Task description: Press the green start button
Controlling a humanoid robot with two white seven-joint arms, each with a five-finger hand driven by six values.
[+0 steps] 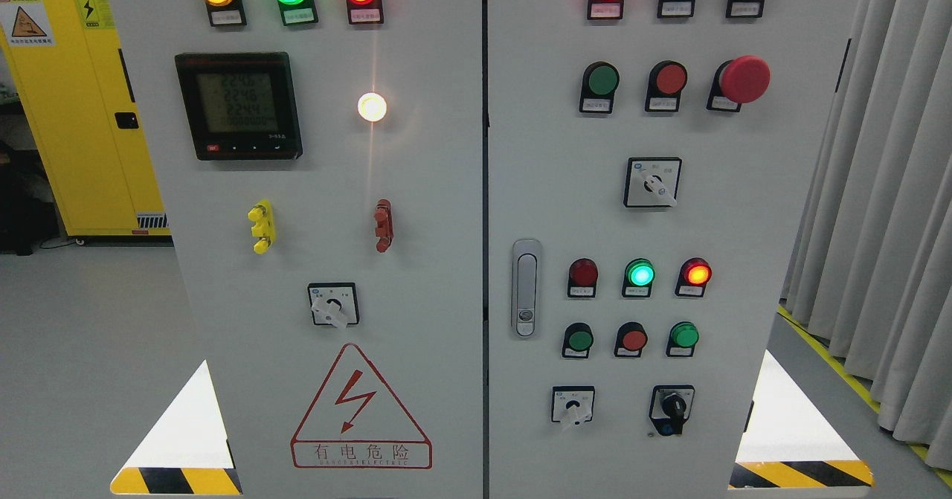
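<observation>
Green start button [600,80] on the grey cabinet [476,209] is apparently untouched; no hand is seen, so finger state cannot be told.

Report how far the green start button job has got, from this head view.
Done: nothing visible; no robot hand or arm shows in the head view. In hand: only facing the control cabinet, with its right door in view. Left: the whole press. Several green buttons are candidates, one in the upper row and two in the lower row; the labels are too small to read, so which is the start button cannot be told.
</observation>
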